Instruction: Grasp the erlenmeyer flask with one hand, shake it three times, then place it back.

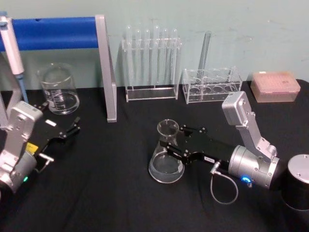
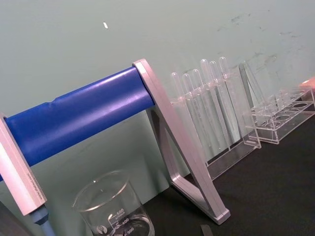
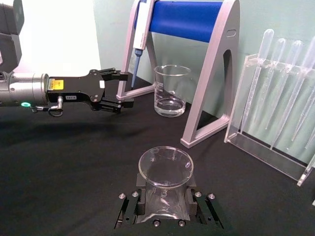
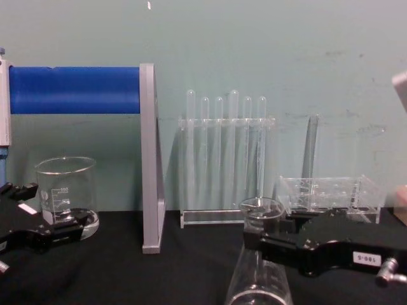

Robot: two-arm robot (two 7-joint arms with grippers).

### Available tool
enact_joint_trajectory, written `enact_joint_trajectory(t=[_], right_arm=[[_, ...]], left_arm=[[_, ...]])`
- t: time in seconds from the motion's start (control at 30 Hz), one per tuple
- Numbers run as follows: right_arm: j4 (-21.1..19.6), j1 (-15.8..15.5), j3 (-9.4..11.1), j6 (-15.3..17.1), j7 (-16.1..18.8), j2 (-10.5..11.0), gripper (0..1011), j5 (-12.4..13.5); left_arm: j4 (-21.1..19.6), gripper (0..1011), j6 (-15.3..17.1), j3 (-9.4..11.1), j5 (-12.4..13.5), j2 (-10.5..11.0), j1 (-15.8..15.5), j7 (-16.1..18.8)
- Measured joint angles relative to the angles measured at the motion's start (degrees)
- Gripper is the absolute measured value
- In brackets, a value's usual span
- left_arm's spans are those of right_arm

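Right gripper (image 1: 173, 143) clamped on the neck of the erlenmeyer flask (image 1: 166, 162), black fingers (image 3: 129, 209) pressing the glass from both sides just under the flared lip. Flask upright, its wide base resting on the black worktop (image 1: 106, 183), in front of the tall test tube rack (image 1: 150, 65) and nearer the robot than it. Right arm running back from the flask toward the right, cable looping beside its silver wrist. Beside the tall rack, on its right, a lower clear rack (image 1: 212, 84) with a single tube standing in it; farther right a pink tip box (image 1: 275, 86). Left of the tall rack, a grey stand with a blue bar (image 1: 53, 33), a pipette (image 1: 12, 50) hanging from it, and a glass beaker (image 1: 59, 89) under the bar. Left gripper (image 1: 72, 129) idle, jaws parted and holding nothing, low over the worktop, near the beaker and well apart from the flask.
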Motion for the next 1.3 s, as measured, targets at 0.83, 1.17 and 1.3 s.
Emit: enact_joint_trajectory(t=[0.83,1.17,1.3], right_arm=[[-0.2,-0.2,-0.2,-0.1,-0.1,0.1,447,-0.2],[-0.2,-0.2,-0.1,-0.1,-0.1,0.1,447,-0.2],[-0.2,-0.2,-0.1,-0.1,-0.1,0.1,447,-0.2]], left_arm=[[0.0,1001,0.0,0.0,0.0,0.0,0.0,0.0],[0.0,1001,0.0,0.0,0.0,0.0,0.0,0.0],[0.0,1001,0.0,0.0,0.0,0.0,0.0,0.0]])
